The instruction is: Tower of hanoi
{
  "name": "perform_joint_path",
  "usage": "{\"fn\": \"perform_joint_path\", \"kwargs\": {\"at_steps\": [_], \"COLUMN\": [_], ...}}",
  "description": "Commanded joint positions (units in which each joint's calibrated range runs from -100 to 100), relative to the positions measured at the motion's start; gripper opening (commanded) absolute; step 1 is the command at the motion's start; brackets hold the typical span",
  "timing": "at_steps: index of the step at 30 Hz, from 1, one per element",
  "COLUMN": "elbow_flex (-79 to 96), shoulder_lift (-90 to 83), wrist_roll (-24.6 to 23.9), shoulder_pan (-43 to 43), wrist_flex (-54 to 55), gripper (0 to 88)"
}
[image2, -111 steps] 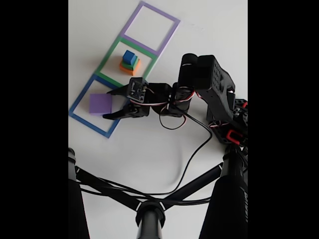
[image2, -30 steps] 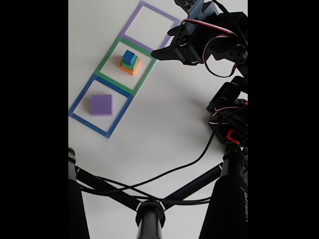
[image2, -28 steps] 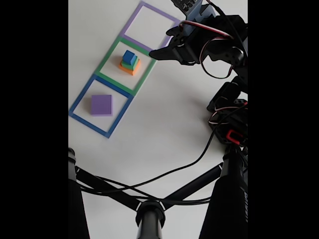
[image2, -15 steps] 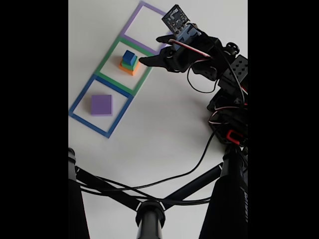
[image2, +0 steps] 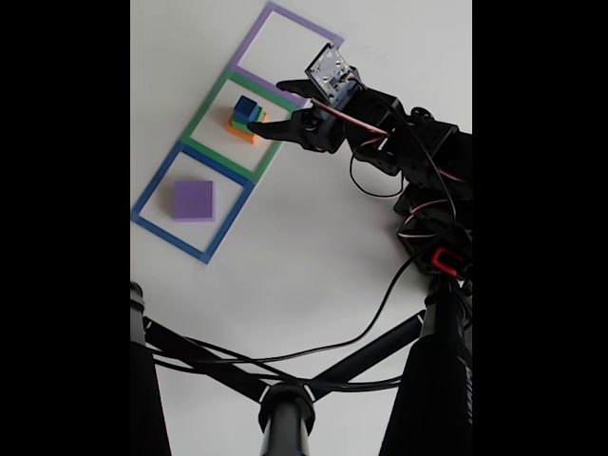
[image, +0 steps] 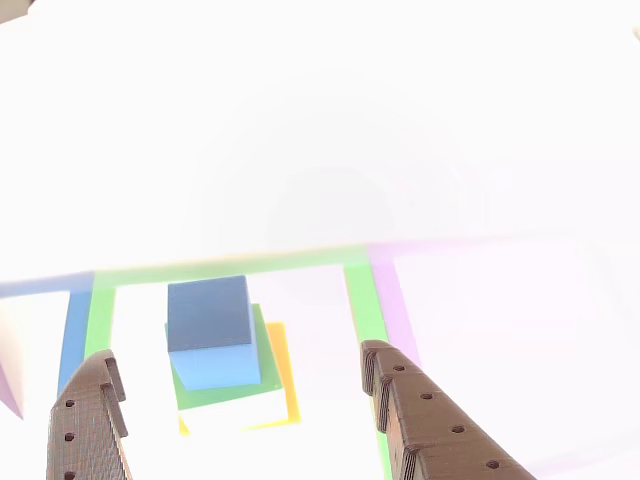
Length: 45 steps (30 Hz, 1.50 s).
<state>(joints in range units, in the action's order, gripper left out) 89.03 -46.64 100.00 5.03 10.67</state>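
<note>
In the fixed view the end effector (image2: 269, 109) hangs at the right side of the small stack in the green square outline (image2: 204, 123), its two dark fingers spread wide – one tip above-right of the stack, the other just beside its lower right corner, and whether that one touches it can't be told. The stack: blue cube (image2: 246, 107) on top, a green piece under it, orange block (image2: 245, 131) at the bottom, all sitting in the upper part of the middle outline. The purple slab (image2: 194, 200) lies flat and alone inside the blue square outline (image2: 152, 190), lower left, well apart from the end effector. The purple square outline (image2: 252, 43) at the top holds nothing but bare white table (image2: 313, 266). In the other view, v. overexposed, the blue cube (image: 208, 325) sits between the two brown ribbed fingers (image: 420, 420) – nearer the left one in that view than the right, clear gap on both sides, nothing held. Under it a green layer (image: 262, 370) and an orange-yellow edge (image: 285, 375) stick out to the right, w/ the green outline's bar (image: 362, 300) running just past them. The arm (image2: 418, 161) reaches in from the right of the fixed view, cables trailing down over the table toward a black stand (image2: 285, 418) at the bottom.
</note>
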Motion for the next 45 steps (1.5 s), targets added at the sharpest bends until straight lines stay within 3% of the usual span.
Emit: {"fn": "perform_joint_path", "kwargs": {"at_steps": [1,19,32,39,45], "elbow_flex": [0.0,-4.9,-7.8,-9.3,-10.2], "shoulder_lift": [5.7,24.3,30.2,32.5,33.3], "wrist_roll": [0.0,0.0,0.0,0.0,0.0], "shoulder_pan": [-1.1,-3.7,-4.4,-4.8,-5.0], "wrist_flex": [7.9,24.4,27.6,28.4,28.4], "gripper": [26.8,26.4,24.5,19.7,10.1]}}
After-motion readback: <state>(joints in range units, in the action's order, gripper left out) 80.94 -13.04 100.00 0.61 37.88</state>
